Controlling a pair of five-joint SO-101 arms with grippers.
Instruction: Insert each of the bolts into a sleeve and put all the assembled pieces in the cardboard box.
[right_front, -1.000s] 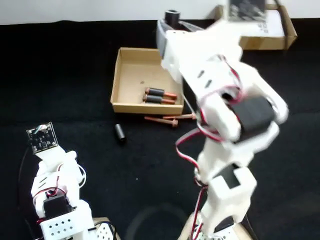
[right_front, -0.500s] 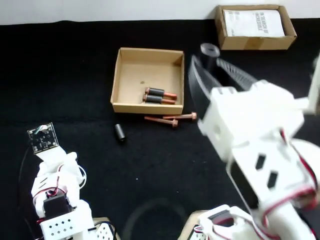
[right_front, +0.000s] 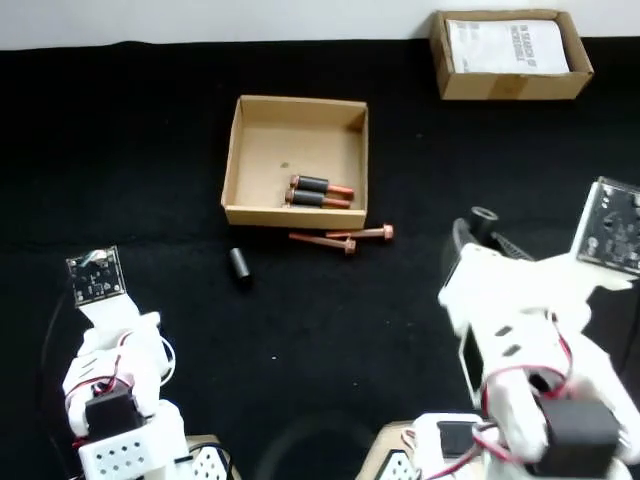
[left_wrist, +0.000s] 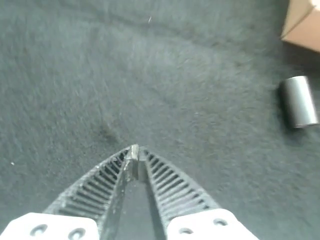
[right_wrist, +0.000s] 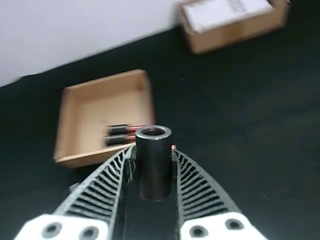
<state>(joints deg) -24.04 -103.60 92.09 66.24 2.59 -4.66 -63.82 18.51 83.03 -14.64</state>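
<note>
Right gripper (right_wrist: 153, 153) clamps a sleeve (right_wrist: 153, 172) upright.
Beyond its tips sits the cardboard box (right_wrist: 95, 112) holding two assembled pieces (right_front: 320, 191), with two bolts (right_front: 340, 238) just outside. Left gripper (left_wrist: 135, 151) is pinched together empty, a loose sleeve (left_wrist: 299, 101) ahead.

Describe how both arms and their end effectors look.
The left arm and right arm are white angular shells with black servo blocks, red wires and wrist circuit boards. The left end effector and right end effector have black ribbed tapering fingers on white bases.
</note>
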